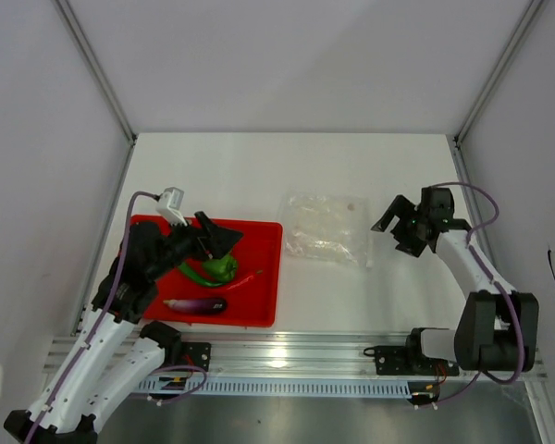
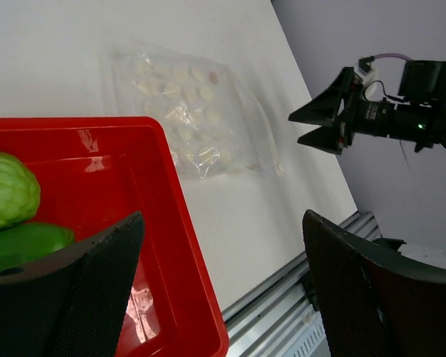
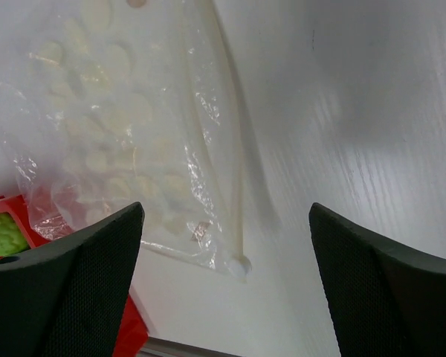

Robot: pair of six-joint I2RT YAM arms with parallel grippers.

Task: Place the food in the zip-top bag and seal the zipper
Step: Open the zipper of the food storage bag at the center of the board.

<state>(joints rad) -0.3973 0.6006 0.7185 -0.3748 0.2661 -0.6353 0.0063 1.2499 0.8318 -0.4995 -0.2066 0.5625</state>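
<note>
The clear zip-top bag [image 1: 326, 228] lies flat on the white table, right of the red tray [image 1: 264, 242]. It also shows in the left wrist view [image 2: 186, 119] and the right wrist view [image 3: 111, 126]. Its zipper strip [image 3: 235, 171] runs along the edge nearest my right gripper. In the tray lie a green pepper [image 1: 218, 268], a thin red chili [image 1: 246, 280] and a purple eggplant [image 1: 196, 304]. A round green vegetable [image 2: 7, 190] shows at the left. My left gripper [image 1: 218, 239] is open above the tray [image 2: 223, 219]. My right gripper [image 1: 393, 227] is open beside the bag [image 3: 225, 208].
An aluminium rail [image 1: 296, 356] runs along the table's near edge. Grey walls with metal posts [image 1: 97, 69] close in the table on the left, back and right. The tray lies under my left gripper.
</note>
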